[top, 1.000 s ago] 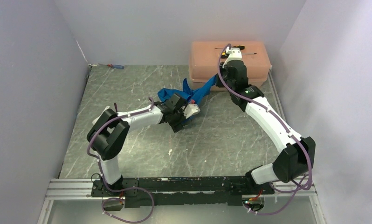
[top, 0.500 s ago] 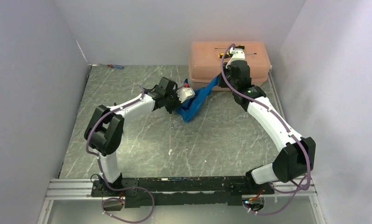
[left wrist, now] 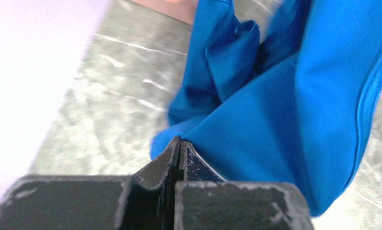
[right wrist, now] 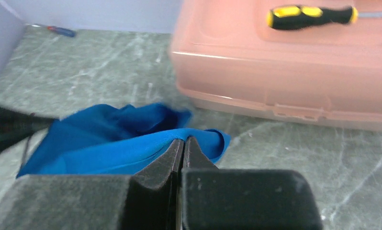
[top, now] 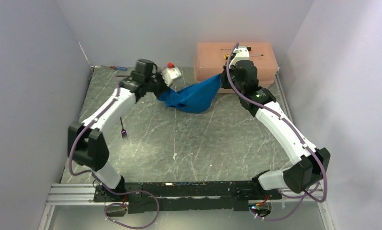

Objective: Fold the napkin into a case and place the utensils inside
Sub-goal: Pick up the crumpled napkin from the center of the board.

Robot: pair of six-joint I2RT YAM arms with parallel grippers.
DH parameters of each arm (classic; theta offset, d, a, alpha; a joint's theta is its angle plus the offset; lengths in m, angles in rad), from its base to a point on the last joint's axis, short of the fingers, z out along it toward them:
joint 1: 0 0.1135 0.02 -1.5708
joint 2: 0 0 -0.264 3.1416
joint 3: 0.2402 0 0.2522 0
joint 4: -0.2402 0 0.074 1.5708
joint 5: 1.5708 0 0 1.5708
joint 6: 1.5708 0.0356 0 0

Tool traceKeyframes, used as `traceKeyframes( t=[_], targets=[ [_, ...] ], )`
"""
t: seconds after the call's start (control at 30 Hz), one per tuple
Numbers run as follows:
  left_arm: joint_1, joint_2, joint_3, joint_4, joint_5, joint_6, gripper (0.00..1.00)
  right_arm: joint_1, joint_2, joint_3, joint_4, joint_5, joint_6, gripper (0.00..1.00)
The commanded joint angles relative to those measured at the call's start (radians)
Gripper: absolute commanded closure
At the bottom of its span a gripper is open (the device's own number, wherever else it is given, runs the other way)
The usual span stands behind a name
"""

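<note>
I hold the napkin (top: 191, 96) strung crosswise between both claws, left claw (left wrist: 180, 143) pinched on its left corner, right claw (right wrist: 183, 143) on its right, sagging above the tabletop (top: 203, 143).

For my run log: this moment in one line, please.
left gripper: shut on napkin | right gripper: shut on napkin | napkin: slung between both | fork: on table

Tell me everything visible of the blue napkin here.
The napkin is plain bright blue soft cloth, rumpled, strung between the arms over the far table. The left gripper is shut on its left end, the right gripper on its right end near the peach box. Its middle sags in folds; whether it touches the table is unclear.
</note>
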Motion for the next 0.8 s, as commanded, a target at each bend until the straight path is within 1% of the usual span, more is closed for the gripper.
traceKeyframes(
  t=[0.0,0.07,0.2,0.3,0.37,0.47,0.57,0.67,0.77],
  targets=[
    [0.121,-0.158,0.104,-0.032,0.078,0.044,0.97,0.147,-0.069,0.136,-0.025,0.095,-0.064,1.0],
    [0.169,-0.193,0.146,-0.089,0.12,0.06,0.97,0.192,-0.065,0.196,-0.051,0.126,-0.072,1.0],
    [0.244,-0.259,0.226,-0.228,0.204,0.103,0.97,0.233,-0.075,0.305,-0.083,0.146,-0.067,1.0],
    [0.274,-0.303,0.272,-0.365,0.27,0.168,0.97,0.275,-0.07,0.369,-0.112,0.174,-0.087,1.0],
    [0.276,-0.326,0.282,-0.418,0.277,0.171,0.97,0.292,-0.057,0.395,-0.132,0.194,-0.098,1.0],
    [0.276,-0.37,0.241,-0.411,0.249,0.159,0.97,0.295,-0.04,0.408,-0.145,0.209,-0.099,1.0],
    [0.276,-0.386,0.183,-0.355,0.189,0.153,0.97,0.295,-0.003,0.43,-0.151,0.23,-0.116,1.0],
    [0.279,-0.35,0.166,-0.282,0.13,0.141,0.97,0.293,0.06,0.479,-0.158,0.263,-0.147,1.0],
    [0.288,-0.275,0.203,-0.216,0.112,0.128,0.97,0.276,0.139,0.558,-0.162,0.276,-0.173,1.0]
  ],
)
